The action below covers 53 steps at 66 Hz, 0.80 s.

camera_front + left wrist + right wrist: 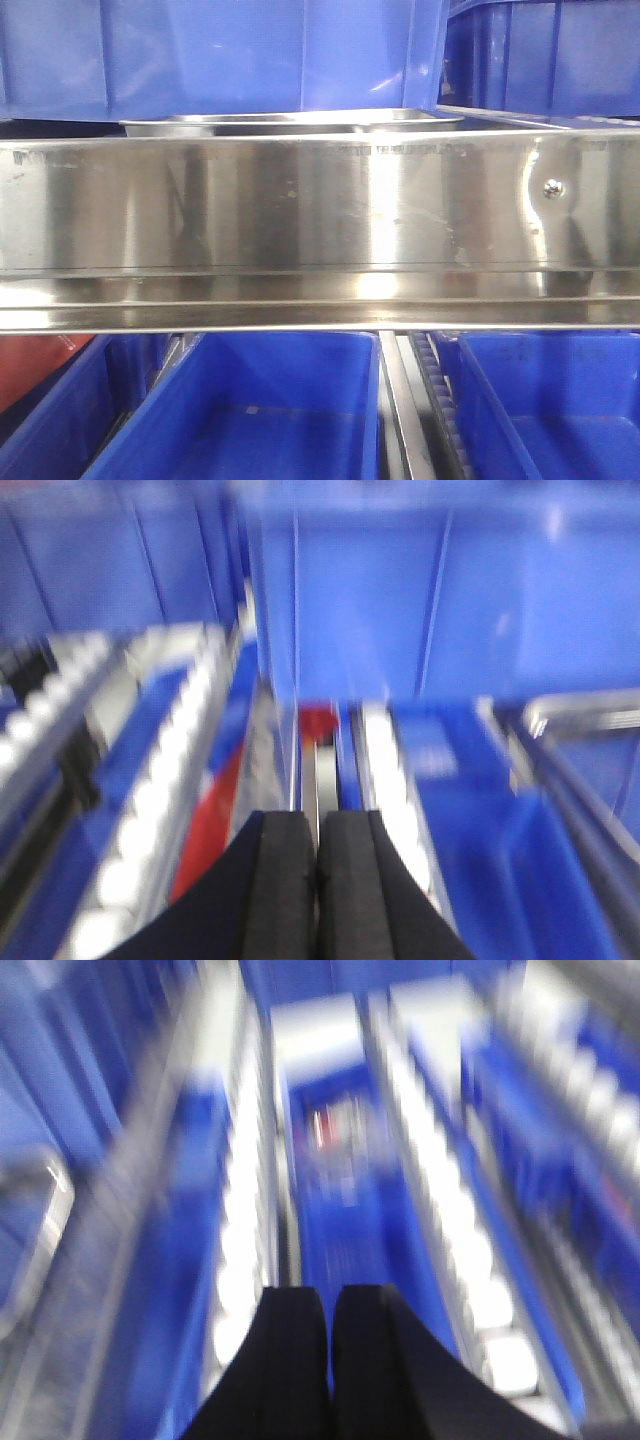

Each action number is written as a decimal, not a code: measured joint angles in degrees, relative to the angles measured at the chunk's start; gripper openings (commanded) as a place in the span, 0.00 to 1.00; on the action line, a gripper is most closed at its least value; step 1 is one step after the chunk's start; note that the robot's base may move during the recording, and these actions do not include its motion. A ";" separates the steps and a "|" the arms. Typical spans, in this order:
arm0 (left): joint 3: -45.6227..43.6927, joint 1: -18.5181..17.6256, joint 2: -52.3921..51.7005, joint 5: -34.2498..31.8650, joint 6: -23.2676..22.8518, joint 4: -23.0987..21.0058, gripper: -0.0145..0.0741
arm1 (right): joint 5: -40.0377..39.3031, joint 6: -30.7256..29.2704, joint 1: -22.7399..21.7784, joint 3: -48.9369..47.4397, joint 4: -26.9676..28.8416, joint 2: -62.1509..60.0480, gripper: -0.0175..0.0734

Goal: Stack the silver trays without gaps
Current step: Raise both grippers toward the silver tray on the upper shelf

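Front view: a steel shelf rail (300, 210) spans the whole width, mirror-bright. Blue bins (260, 420) sit below it in a row, and more stand on the shelf above and behind it. A silver tray (290, 122) lies on the shelf just behind the rail, left of centre. Only its flat rim and rounded corners show over the rail's top edge, beneath the far bin. A single screw (552, 187) sits at the rail's right.

Wrist views (both blurred): the left claw (317, 825) has its black pads pressed together with nothing between them, over roller tracks (170, 800) and bins. The right claw (328, 1300) likewise has its pads together and empty, above a blue bin lane flanked by rollers.
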 measured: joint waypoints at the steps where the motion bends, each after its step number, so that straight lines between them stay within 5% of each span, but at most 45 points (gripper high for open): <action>1: -0.10 0.00 0.49 0.00 0.00 0.00 0.17 | 0.28 0.00 0.00 -0.22 0.00 1.08 0.17; 31: -2.28 0.00 9.80 -1.99 0.00 -6.14 0.15 | -3.00 -0.11 0.78 -1.49 0.86 13.83 0.18; 44: -8.78 -4.57 17.64 0.94 -1.55 -8.92 0.15 | -2.49 8.77 11.44 -4.85 -4.97 20.33 0.18; 53: -13.90 -10.92 24.05 1.27 -9.74 -3.21 0.15 | 0.53 20.22 21.33 -10.73 -15.46 27.58 0.18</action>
